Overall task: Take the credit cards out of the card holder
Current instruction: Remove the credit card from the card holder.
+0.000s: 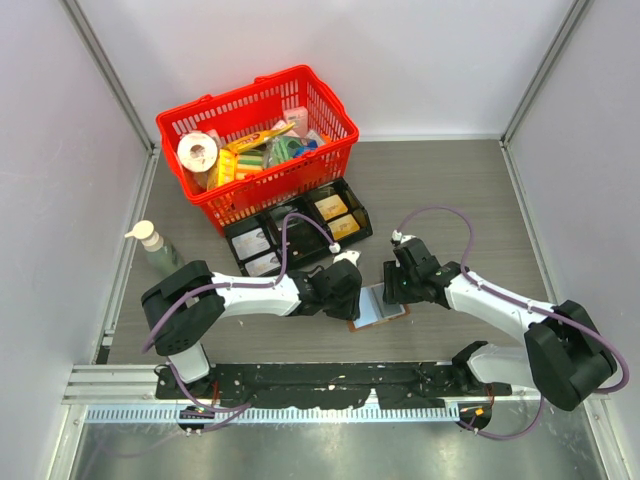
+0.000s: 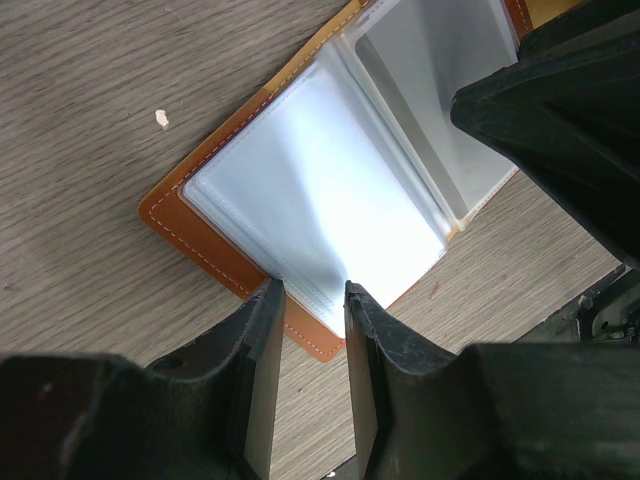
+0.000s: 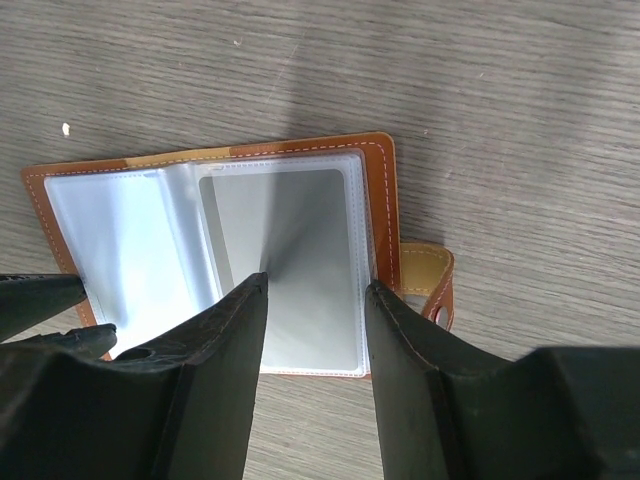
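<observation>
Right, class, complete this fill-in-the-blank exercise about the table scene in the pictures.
The card holder lies ____ on the table. The basket behind the black tray is coloured ____. The pump bottle stands near the table's ____ edge.
Missing words: open; red; left.

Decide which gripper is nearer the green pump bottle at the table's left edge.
Left. The left gripper sits right of the green pump bottle; the right gripper lies farther right.
</observation>
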You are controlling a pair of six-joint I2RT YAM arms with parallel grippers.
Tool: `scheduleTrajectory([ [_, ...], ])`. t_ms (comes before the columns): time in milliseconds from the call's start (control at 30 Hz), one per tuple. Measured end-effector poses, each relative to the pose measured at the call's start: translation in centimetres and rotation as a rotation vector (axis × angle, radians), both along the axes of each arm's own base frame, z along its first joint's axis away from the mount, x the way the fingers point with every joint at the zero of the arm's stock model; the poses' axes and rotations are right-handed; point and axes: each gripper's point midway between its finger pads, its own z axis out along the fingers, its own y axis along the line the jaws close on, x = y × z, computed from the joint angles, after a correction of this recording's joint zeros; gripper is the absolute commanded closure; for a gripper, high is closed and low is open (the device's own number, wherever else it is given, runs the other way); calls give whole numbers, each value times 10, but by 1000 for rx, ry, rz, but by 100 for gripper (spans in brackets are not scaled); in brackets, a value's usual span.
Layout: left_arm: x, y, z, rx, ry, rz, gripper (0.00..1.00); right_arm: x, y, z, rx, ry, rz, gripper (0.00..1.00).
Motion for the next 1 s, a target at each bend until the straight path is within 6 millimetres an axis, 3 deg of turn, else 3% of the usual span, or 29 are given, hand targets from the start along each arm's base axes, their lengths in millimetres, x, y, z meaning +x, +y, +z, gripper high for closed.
scheduleTrajectory([
  [100,0,0,0,0,0,0,66,0,0,0,0,0,0,53],
  [400,0,0,0,0,0,0,66,-3,5,1,26,13,22,73],
  [600,0,1,-1,6,0,2,66,-4,7,9,48,-6,37,81],
  [1000,-1,3,-1,13,4,2,66,-8,29,43,200,-50,104,82],
])
